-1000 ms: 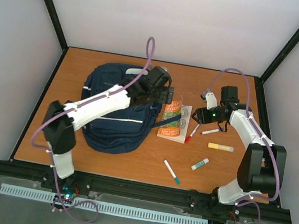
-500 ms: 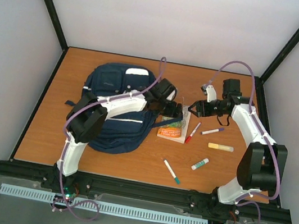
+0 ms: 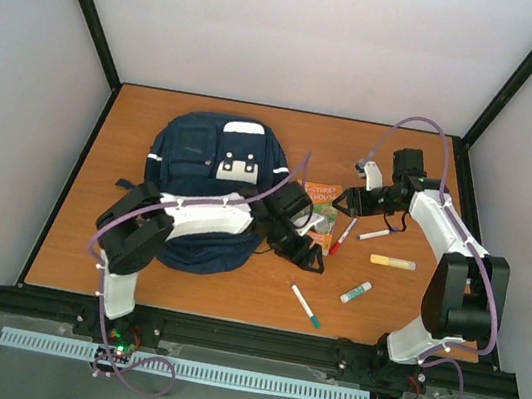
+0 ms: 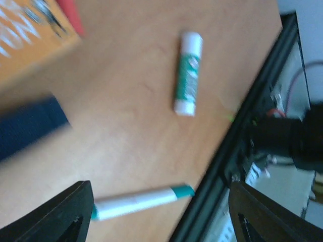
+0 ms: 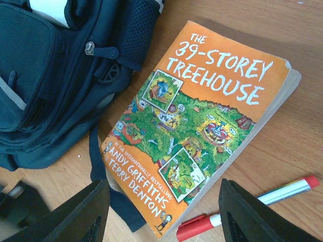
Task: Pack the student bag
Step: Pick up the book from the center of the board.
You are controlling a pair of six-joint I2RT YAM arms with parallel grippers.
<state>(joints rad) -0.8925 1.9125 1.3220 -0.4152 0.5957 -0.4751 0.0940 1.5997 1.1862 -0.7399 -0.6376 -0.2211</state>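
The student bag [image 3: 210,183] lies flat at the table's left, navy with white stripes; the right wrist view catches its zip pocket [image 5: 60,75]. My left gripper [image 3: 310,259] hovers just right of the bag. It is open and empty [image 4: 161,217] above a white marker with teal ends [image 4: 141,201]. A green-and-white glue stick [image 4: 187,73] lies farther out. My right gripper [image 3: 344,200] is open with nothing between its fingers [image 5: 164,217], hanging at the right edge of an orange paperback [image 5: 202,126]. A bag strap runs under that book's corner.
A red-capped marker [image 3: 343,235] lies right of the book, with a purple-tipped pen [image 3: 375,234] and a yellow stick [image 3: 393,262] beyond it. The glue stick [image 3: 356,293] and teal marker [image 3: 306,305] lie toward the front. A black frame rail [image 4: 237,131] edges the table.
My left arm has swung toward the front right, down over the teal marker, uncovering the bag's far part; its jaws have narrowed a little. The right gripper has shifted slightly toward the book.
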